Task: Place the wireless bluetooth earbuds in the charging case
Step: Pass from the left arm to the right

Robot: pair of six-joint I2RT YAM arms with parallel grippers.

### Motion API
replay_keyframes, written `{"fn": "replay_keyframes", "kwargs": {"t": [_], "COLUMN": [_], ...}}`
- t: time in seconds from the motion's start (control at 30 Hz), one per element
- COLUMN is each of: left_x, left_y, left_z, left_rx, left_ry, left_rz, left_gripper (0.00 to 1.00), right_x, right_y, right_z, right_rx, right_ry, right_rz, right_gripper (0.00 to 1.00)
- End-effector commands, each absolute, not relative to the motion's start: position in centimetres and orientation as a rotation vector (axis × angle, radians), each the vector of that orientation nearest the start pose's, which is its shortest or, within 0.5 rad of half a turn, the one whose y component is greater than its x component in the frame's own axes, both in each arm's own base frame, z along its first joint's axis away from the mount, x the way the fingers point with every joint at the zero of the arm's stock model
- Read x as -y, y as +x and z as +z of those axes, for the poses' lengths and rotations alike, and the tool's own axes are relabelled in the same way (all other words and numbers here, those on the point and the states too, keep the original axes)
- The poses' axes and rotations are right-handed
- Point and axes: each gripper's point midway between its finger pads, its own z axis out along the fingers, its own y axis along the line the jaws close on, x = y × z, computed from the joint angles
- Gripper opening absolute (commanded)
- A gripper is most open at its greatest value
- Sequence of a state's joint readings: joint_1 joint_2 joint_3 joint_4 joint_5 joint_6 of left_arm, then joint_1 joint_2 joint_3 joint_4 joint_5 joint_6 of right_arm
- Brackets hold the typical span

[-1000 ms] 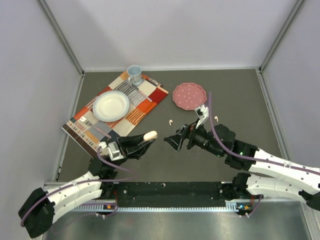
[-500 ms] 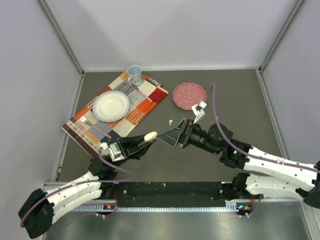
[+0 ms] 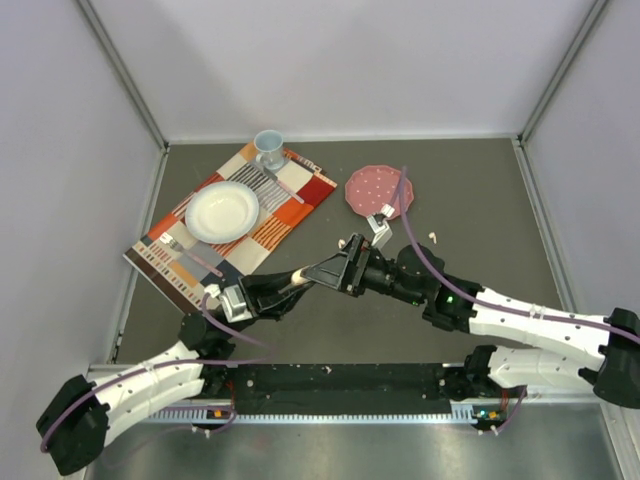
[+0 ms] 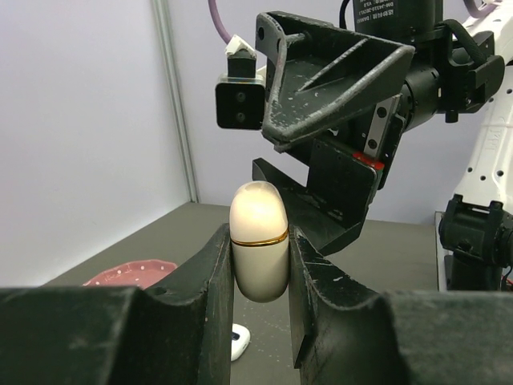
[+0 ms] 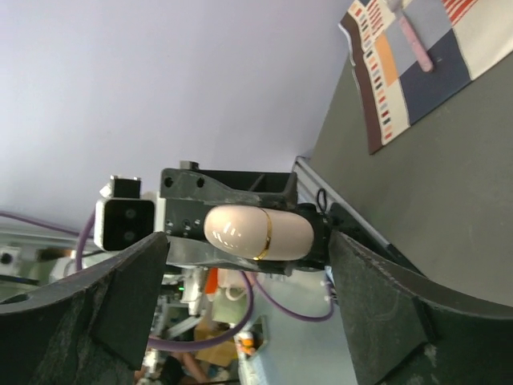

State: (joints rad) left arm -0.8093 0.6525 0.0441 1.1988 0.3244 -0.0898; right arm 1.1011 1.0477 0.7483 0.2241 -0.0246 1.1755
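The left gripper [image 4: 260, 234] is narrowed down onto the case [image 5: 258, 233], a cream capsule with a gold band round its middle. The two fingers [image 4: 210, 281] press its lower half from either side and its rounded top stands clear above them. The case is lifted off the desk [image 3: 470, 190] and its two halves meet at the band.

The right gripper [image 3: 322, 273] stands wide. In its wrist view the case lies crosswise between the two fingers [image 5: 120, 297], with a clear gap at each end, so neither finger touches it. In the left wrist view, one right finger hangs over the top of the case and the other sits just behind it. The two grippers meet tip to tip over the middle of the desk, near its front.

Two earbuds show in the top view, both lying on the desk and apart from the case. One earbud [image 3: 343, 242] is just beyond the right gripper, between it and the pink plate [image 3: 372, 185]. The other earbud [image 3: 432, 237] lies further right, near the right arm and well apart from both grippers. Neither gripper touches an earbud.
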Motion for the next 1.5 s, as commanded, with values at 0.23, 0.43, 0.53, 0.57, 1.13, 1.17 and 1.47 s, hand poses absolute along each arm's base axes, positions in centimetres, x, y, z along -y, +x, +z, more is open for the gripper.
{"fn": "replay_keyframes", "kwargs": {"t": [0.23,0.43,0.53,0.57,1.13,1.17,1.47], "left_x": [23.6,23.9,24.1,24.1,24.8,24.8,24.7], "left_y": [13.6,13.7,13.7,13.7,14.1,14.2,14.5], "left_z": [30.0,29.6,29.5,29.5,28.6,28.6,28.3], "left_rx": [-0.791,-0.813,-0.823,-0.821,-0.900,-0.908,-0.941], "left_ry": [0.652,0.660,0.663,0.664,0.669,0.665,0.643], "left_rz": [-0.993,-1.007,-1.013,-1.014,-1.046,-1.047,-1.054], "left_gripper": [0.00,0.00,0.00,0.00,0.20,0.25,0.48], "right_x": [-36.9,-36.8,-37.0,-37.0,-36.4,-36.3,-35.7], "right_y": [13.8,13.7,13.5,13.5,13.5,13.6,13.7], "right_z": [31.5,31.1,31.3,31.4,31.8,32.0,31.9], "right_rx": [-1.891,-1.907,-1.894,-1.892,-1.845,-1.832,-1.817], "right_ry": [0.124,0.134,0.118,0.114,0.132,0.136,0.147], "right_rz": [1.837,1.850,1.873,1.877,1.916,1.919,1.901], "right_gripper": [0.54,0.48,0.60,0.60,0.20,0.20,0.19]}}
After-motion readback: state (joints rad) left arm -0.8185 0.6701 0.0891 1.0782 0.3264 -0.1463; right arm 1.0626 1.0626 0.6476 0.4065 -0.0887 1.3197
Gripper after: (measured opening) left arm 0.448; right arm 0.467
